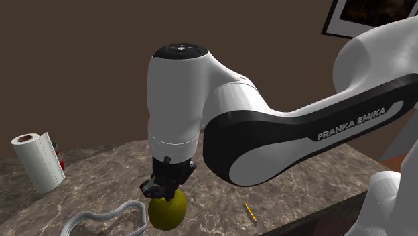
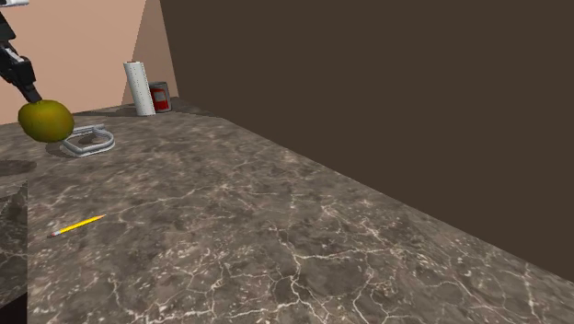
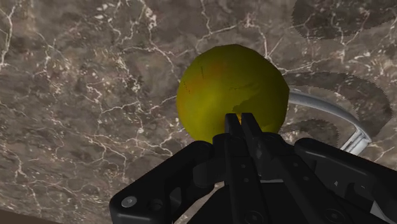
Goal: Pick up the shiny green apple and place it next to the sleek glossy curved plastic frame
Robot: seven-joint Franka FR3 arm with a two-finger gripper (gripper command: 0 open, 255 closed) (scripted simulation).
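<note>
Transport step in hand. Shoulder view, left to right: pale curved frame [image 1: 100,216] lies on the marble counter [image 1: 301,194]. Close beside it is the yellow-green apple [image 1: 167,210], apparently lifted clear and pinched at its top by the gripper [image 1: 164,193]. Next the arm should lower it and release it beside the frame.

Dark veined marble counter [image 2: 276,230] carried paper-towel roll [image 2: 140,88], red can [image 2: 160,97] touching it, curved frame [image 2: 89,141] nearby, yellow pencil [image 2: 79,225] well apart.

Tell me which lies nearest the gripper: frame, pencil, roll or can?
The frame, the pale curved loop just beside the held apple; pencil, roll and can lie farther off.
</note>
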